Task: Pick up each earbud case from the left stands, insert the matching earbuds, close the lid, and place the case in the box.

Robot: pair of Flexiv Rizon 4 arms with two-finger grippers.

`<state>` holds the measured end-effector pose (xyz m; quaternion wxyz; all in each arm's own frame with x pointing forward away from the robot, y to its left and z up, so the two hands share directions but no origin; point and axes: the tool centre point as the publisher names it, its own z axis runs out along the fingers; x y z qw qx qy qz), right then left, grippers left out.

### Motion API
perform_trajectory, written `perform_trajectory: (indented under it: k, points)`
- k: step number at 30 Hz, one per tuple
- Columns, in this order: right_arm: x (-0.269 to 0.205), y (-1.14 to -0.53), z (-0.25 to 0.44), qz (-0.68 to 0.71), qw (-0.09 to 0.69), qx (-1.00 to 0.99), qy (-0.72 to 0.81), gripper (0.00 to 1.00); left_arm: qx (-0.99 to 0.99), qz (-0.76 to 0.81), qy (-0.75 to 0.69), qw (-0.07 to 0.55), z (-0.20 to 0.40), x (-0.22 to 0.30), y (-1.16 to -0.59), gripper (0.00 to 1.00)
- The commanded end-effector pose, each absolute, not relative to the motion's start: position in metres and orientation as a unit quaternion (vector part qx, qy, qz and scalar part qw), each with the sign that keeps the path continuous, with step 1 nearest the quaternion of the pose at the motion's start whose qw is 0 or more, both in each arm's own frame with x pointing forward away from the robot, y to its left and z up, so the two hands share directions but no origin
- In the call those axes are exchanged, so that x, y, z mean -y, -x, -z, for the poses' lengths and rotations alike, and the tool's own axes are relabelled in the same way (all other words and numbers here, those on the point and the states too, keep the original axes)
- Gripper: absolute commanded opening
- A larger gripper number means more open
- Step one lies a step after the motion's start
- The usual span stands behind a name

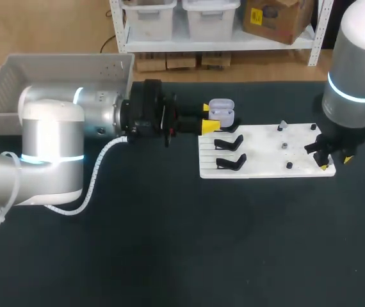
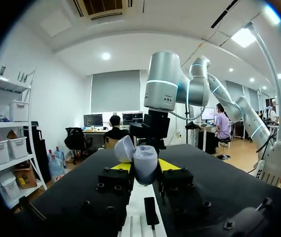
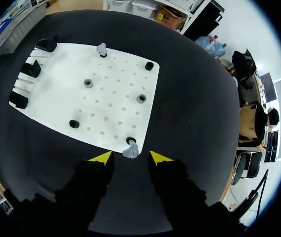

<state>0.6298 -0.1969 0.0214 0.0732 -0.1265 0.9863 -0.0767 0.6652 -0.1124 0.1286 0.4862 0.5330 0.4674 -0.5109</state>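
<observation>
Where the black worktop (image 1: 170,243) reaches its far left corner, a grey box (image 1: 16,83) stands, and right of the middle lies a white board (image 1: 259,150). Black stands (image 1: 229,142) line the board's left edge. Above the farthest of them hangs the earbud case (image 1: 221,110), upright, with its lid (image 2: 123,148) swung open.

The left gripper (image 1: 208,118) lies level above the worktop, reaching in from the left. Its yellow fingertips (image 2: 122,167) press the case from both sides, so it grips the case in the air, clear of the stand.

Small pegs (image 3: 88,83) dot the board's right half. At the board's near right corner a grey earbud (image 3: 130,150) sits on a peg. The right gripper (image 3: 130,158) hangs over it, pointing down. Its fingers are set apart, with the earbud between them and touching neither. A second earbud (image 3: 101,48) stands near the board's far edge, well apart from both grippers.
</observation>
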Motion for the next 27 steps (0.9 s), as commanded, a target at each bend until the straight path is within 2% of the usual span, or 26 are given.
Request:
perform_trajectory:
  k: [1, 15, 27]
  points:
    - [0.1956, -0.634, -0.0181, 0.082, 0.074, -0.986, 0.123, 0.44, -0.467, 0.511, -0.533, 0.487, -0.1277, 0.1123, -0.6657, 0.0]
    - [0.198, -0.6379, -0.0137, 0.083, 0.073, -0.987, 0.116, 0.38, -0.467, 0.511, -0.533, 0.487, -0.1277, 0.1123, -0.6657, 0.0]
    - [0.197, -0.6398, -0.0112, 0.083, 0.07, -0.987, 0.116, 0.28, -0.467, 0.511, -0.533, 0.487, -0.1277, 0.1123, -0.6657, 0.0]
